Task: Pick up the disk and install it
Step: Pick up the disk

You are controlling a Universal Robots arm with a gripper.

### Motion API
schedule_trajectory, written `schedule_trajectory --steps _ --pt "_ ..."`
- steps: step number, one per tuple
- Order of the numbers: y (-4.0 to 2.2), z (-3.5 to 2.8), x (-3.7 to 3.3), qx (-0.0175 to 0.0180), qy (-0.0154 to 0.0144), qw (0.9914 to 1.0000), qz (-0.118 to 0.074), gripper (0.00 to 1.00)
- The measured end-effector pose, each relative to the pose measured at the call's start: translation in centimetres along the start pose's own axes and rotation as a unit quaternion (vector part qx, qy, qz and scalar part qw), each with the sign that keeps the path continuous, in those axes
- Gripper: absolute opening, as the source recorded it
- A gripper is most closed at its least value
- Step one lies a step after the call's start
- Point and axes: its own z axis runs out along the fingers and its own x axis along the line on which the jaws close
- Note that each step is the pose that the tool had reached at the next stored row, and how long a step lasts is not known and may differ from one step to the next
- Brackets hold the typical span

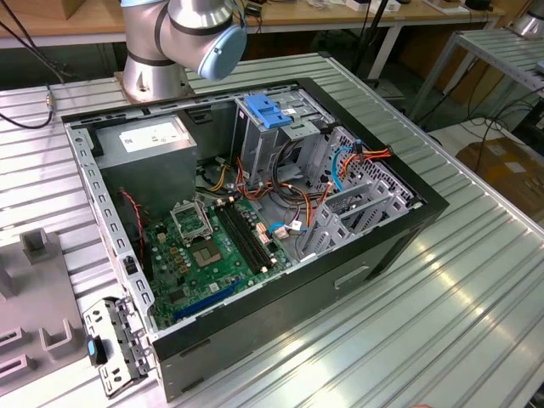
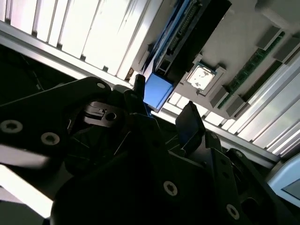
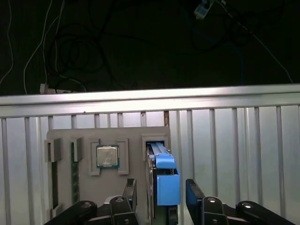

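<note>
First wrist view: the gripper (image 3: 162,200) hangs over the grey holder tray (image 3: 133,134) with its jaws apart, one finger (image 3: 194,196) on either side of the disk (image 3: 167,185). The disk stands on edge in a slot of that tray, near a processor chip (image 3: 107,156). Read this as the pick-up step: you straddle the disk, with no grip made yet. A sound grasp calls for both fingers to meet the blue rails squarely and centred. The second wrist view adds the disk's dark body running back from its blue end. The exterior view gives you the open computer case (image 1: 82,170) and its drive cage (image 1: 293,149).
</note>
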Motion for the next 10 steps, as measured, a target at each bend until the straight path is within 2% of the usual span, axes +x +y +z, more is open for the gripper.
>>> schedule_trajectory --steps 4,8,10 --pt "0.04 0.48 0.00 0.0074 -0.0005 0.99997 -0.004 0.54" --pt "0.24 1.36 0.01 0.0077 -0.0012 0.99996 -0.005 0.54" --pt "0.25 1.67 -0.07 0.0076 -0.0028 0.99996 -0.005 0.54"
